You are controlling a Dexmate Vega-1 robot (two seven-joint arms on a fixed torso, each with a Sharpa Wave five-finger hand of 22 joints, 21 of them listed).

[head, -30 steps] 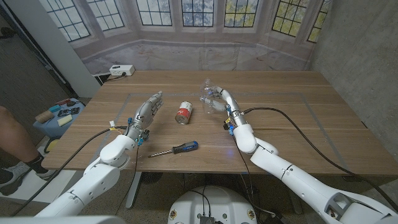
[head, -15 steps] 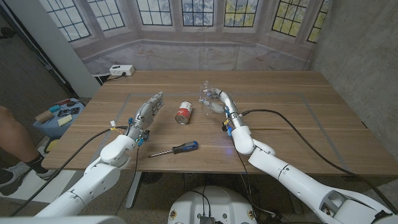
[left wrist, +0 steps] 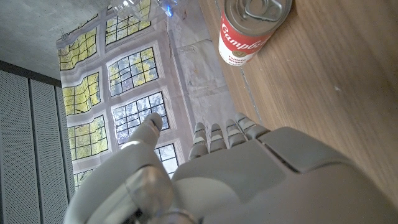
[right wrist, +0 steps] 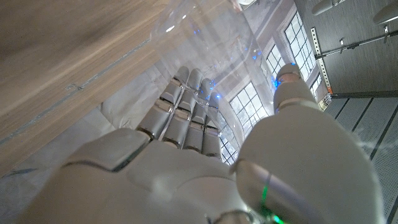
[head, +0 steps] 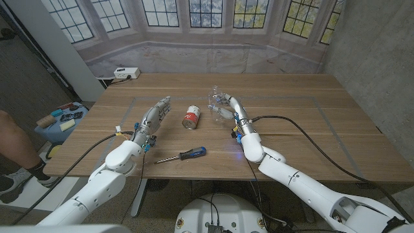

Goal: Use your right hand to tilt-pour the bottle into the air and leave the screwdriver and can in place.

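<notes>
Lighting: even, bright, soft shadows | Glare: pale sheen on table | Distortion: head view bowed at edges | Focus: right hand blurred close to lens; bottle indistinct.

A wooden table fills the middle of the scene, with faint taped lines marking a rectangle on its top. At its far left corner lies a white power strip. Behind the table hangs a backdrop printed with arched windows. Left of the table, a person's leg shows beside a blue stool holding small items.
</notes>
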